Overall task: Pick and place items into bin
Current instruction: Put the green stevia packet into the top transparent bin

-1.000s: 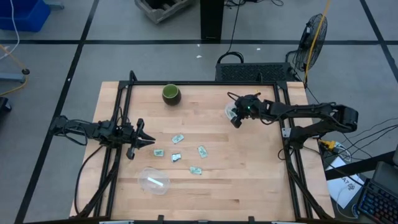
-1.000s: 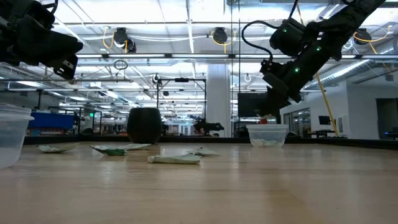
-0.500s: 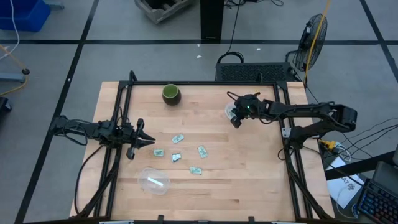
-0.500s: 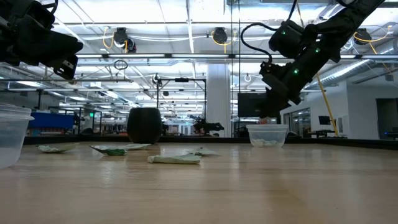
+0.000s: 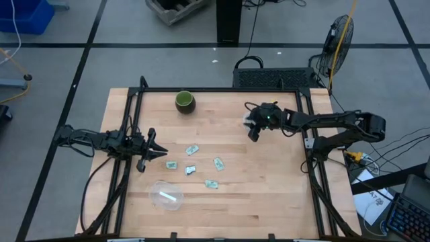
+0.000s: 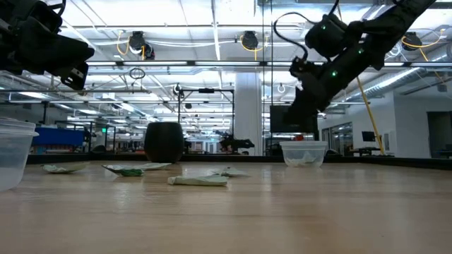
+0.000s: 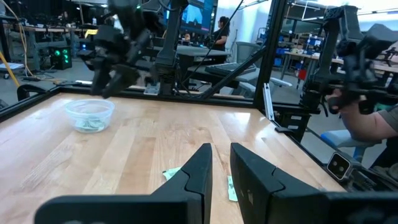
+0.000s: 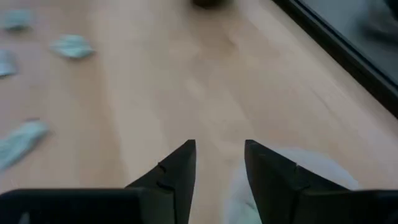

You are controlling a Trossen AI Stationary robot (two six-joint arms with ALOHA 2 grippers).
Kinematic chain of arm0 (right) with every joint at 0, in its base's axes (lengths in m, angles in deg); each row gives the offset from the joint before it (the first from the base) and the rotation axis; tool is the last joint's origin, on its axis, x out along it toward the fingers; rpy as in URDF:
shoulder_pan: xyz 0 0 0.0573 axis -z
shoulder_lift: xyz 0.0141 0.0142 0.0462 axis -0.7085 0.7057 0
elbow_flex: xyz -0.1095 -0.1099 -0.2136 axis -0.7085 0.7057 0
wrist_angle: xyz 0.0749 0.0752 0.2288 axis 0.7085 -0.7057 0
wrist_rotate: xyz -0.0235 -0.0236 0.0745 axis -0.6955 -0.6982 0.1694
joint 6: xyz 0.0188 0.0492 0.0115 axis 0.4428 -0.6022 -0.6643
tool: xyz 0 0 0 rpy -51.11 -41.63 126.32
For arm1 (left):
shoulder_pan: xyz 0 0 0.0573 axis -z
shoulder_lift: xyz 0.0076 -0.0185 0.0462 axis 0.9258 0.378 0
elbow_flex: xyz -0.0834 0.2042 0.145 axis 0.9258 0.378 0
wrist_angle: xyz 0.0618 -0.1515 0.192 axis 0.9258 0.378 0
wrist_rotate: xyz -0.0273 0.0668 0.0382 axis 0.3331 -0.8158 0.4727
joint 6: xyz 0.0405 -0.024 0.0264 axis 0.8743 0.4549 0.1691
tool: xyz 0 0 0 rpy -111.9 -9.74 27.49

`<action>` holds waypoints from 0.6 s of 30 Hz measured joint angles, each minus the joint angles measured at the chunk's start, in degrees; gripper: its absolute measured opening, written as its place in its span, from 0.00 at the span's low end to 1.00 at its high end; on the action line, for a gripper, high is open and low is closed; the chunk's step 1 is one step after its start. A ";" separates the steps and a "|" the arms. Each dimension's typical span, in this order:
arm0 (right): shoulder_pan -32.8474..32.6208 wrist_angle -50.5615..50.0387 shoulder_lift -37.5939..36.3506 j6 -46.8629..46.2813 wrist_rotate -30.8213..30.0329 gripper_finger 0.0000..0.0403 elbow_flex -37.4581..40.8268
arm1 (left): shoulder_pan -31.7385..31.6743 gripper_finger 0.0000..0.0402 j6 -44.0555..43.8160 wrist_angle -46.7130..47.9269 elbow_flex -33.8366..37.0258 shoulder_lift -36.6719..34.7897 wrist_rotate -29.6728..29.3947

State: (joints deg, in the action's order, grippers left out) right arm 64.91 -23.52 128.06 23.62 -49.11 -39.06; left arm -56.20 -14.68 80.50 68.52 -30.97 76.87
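**A:** What is laid out, from the biggest thing down?

**B:** A pale wooden counter [image 5: 269, 195] fills the overhead view. The left arm waits at its left edge, left gripper [image 5: 160, 154] only slightly open and holding nothing. The right gripper [image 5: 251, 132] hangs above the counter just beside a small clear bin [image 6: 304, 153], fingers parted with nothing between them. A second clear tub [image 5: 166, 195] sits near the front left, and a dark green cup [image 5: 185, 101] stands at the back.

**B:** How far along is the job?

**A:** Partly done, I judge. The clear bin already holds some pale pieces, though I cannot count them. Five items [image 5: 192, 150] are left loose on the counter's middle, well apart from that bin, so five pickups appear to remain.

**B:** What do those items look like?

**A:** Small flat wrapped pieces, pale green and white, slightly crumpled, lying flat and scattered singly.
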 joint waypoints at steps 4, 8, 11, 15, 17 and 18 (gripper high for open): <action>-4.05 4.08 0.00 2.98 1.78 0.30 0.00 | -0.01 0.15 0.00 0.00 0.00 -0.01 0.00; -7.79 6.34 0.00 3.30 6.20 0.28 0.00 | 0.00 0.15 0.00 0.00 0.00 -0.01 0.00; -10.55 8.55 0.02 4.38 12.32 0.29 0.00 | 0.00 0.15 0.00 0.00 0.00 0.00 0.00; -15.24 10.99 0.02 6.17 10.27 0.29 -0.52 | -0.01 0.15 0.00 0.00 0.00 -0.01 0.01; -17.57 11.10 0.31 6.90 10.45 0.29 -1.26 | 0.00 0.15 0.00 0.00 0.00 0.00 0.00; -18.87 11.19 0.79 7.54 10.45 0.29 -1.80 | -0.01 0.15 0.00 0.00 0.00 -0.01 0.00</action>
State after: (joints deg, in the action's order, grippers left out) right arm 46.04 -12.33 128.85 31.16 -38.66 -40.85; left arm -56.21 -14.68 80.50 68.52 -30.98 76.87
